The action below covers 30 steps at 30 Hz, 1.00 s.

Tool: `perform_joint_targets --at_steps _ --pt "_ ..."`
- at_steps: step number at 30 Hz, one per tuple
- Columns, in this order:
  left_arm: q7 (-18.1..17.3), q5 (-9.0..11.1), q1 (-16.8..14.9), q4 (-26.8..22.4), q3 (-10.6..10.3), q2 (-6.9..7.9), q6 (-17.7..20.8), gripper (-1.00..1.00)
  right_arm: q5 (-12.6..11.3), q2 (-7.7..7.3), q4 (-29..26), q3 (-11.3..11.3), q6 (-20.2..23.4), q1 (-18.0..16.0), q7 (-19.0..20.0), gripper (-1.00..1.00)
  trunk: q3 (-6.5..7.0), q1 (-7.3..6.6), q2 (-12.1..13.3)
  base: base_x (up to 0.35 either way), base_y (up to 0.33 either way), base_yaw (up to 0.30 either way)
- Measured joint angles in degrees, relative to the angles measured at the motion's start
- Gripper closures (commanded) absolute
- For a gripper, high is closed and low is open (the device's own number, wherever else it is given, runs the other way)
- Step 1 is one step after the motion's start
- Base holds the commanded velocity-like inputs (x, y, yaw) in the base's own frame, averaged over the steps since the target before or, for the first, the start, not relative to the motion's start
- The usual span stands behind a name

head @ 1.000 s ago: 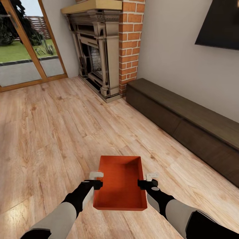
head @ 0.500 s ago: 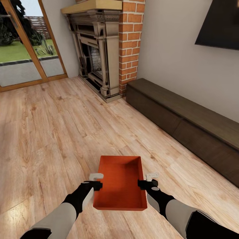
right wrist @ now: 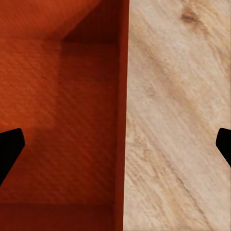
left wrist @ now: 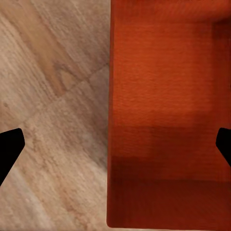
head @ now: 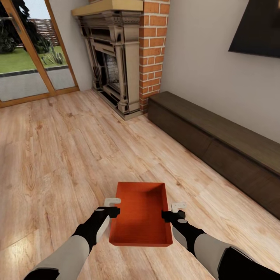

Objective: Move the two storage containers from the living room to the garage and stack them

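While the robot stands in the living room, 1 storage container (head: 140,214) sits low in the head view, between the 2 arms and in front of the fireplace (head: 112,58), well apart from it. It is an orange-red rectangular bin with no lid, and its inside is bare. The walls are thin and straight, the far wall catches the light and looks brighter, and the far inner corner is darker with shadow. In the wrist views the surface shows a very fine ribbed texture (left wrist: 163,110), and the bin's rim edge makes a sharp line against the wood plank floor (right wrist: 178,120).

The left gripper (head: 112,207) is at the left long wall of the container, and the right gripper (head: 174,210) is at the right long wall. Both wrist views show the black fingertips (left wrist: 9,149) wide apart at the picture edges, with a container wall between them, so each gripper is spread and not clamped on the wall.

Beyond the container, a long dark low cabinet (head: 217,147) runs along the wall from the fireplace, under a black TV (head: 258,29).
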Motion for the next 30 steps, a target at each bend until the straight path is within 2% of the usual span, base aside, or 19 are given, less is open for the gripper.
perform_joint_targets --at_steps 8,14,22,30 --pt "0.0 0.0 0.0 0.04 -0.09 0.0 0.05 -1.0 -0.04 0.0 0.05 0.0 0.45 0.0 0.0 -1.0 -1.44 1.76 -3.21 0.0 0.0 0.0" --pt "0.0 0.0 0.0 0.07 -0.11 0.0 0.01 -1.0 -0.09 -0.66 0.23 -0.12 3.88 0.0 -0.01 -1.0 -2.51 3.08 -5.62 0.0 0.0 0.0" --pt "0.0 0.0 0.0 0.08 -0.09 0.01 0.0 -1.0 -0.18 -1.1 0.3 -0.17 5.94 0.0 0.03 -1.0 -3.95 4.83 -8.82 0.0 0.0 0.0" --pt "0.02 0.0 0.0 0.08 -0.04 0.08 0.0 -1.0 -0.2 -1.01 0.29 -0.16 5.84 0.0 0.03 -1.0 -5.39 6.59 -12.03 0.0 0.0 0.0"
